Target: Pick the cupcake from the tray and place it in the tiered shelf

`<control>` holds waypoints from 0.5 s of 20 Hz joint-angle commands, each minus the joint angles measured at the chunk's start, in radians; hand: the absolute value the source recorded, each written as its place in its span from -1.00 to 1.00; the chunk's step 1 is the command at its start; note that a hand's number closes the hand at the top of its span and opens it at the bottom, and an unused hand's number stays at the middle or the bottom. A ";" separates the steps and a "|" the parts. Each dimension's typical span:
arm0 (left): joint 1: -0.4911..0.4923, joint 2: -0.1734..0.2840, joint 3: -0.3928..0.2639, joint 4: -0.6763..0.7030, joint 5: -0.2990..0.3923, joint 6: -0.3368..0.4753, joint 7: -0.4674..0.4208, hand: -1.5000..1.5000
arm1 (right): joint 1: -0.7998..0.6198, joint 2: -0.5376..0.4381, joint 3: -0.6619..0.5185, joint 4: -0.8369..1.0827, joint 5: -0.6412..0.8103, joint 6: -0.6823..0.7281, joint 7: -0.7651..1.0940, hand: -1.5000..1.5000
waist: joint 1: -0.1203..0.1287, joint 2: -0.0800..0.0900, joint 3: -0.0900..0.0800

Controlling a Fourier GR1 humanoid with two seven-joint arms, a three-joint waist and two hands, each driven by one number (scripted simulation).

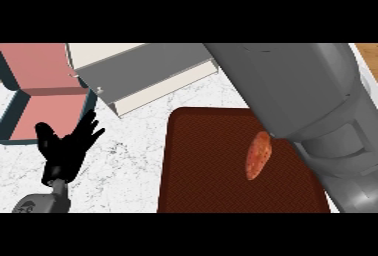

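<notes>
Fingers point(87, 131) of my left hand point(65, 149) stand straight and spread, released, holding nothing. The hand rests at the view's lower left over the bare bench point(133, 165), well apart from the tray. My right hand does not show at all, so I cannot tell what its fingers are doing. Only my right forearm point(295, 100) appears, a broad grey mass crossing the right side of the view from the top to the lower right corner.

The cupcake point(258, 155) is not in view; a thing like a sweet potato lies on the tray point(207, 175), toward the tray's right side. It shows as a narrow, speckled orange shape. Its upper end sits just beside the edge of my right forearm; whether the two touch is not visible. My right arm reaches up toward the shelf, so I judge the pick probably already made.

The tray is dark brown and lies flat on the bench; its right edge passes under the forearm. The tiered shelf point(148, 75) stands beyond the tray's upper left corner, grey with pale cream levels stepped one past the other and open toward the tray. I judge that this facing leaves a short carry from tray to shelf.

Left of the shelf lies a pink, teal-edged object point(44, 107), just above my left hand. It is no part of the task.
</notes>
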 commanded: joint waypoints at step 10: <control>-0.022 -0.004 0.005 0.097 -0.015 -0.024 0.005 0.00 | -0.082 0.053 -0.028 0.340 0.093 -0.168 -0.227 1.00 | 0.012 0.013 -0.007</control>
